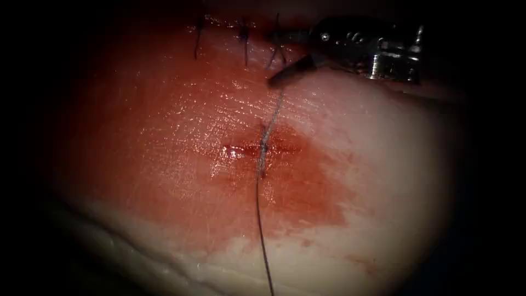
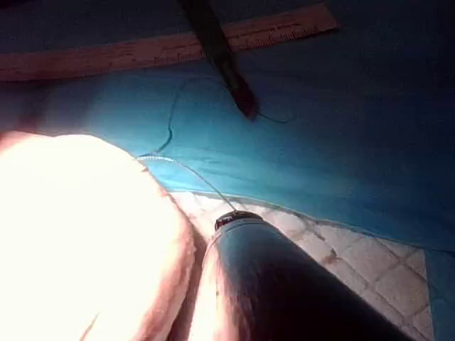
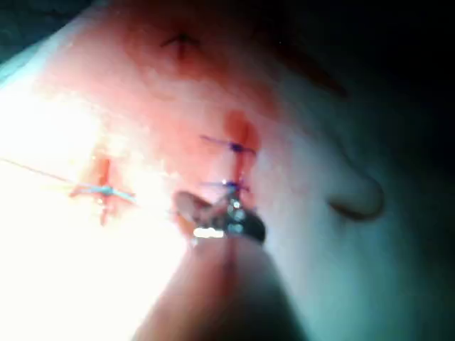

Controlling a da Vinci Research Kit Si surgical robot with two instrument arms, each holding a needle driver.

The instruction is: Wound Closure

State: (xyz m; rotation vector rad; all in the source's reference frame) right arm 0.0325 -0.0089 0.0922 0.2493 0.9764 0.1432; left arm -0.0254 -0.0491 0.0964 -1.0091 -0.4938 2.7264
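Pale tissue, wet and stained with red fluid around a short cut. Dark thread crossing the cut through a stitch, trailing off the near edge and up toward the right tool, jaws parted, lower tip beside the thread.

Right claw over the stitches; taut thread across the cut; open tissue left.

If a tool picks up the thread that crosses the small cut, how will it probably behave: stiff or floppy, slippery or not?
The thread lies in a soft curve across the tissue, so it is probably floppy and very light. It passes through the red fluid, so it may be wet and a little slippery. It enters the tissue at the small cut, so pulling would probably tug there.
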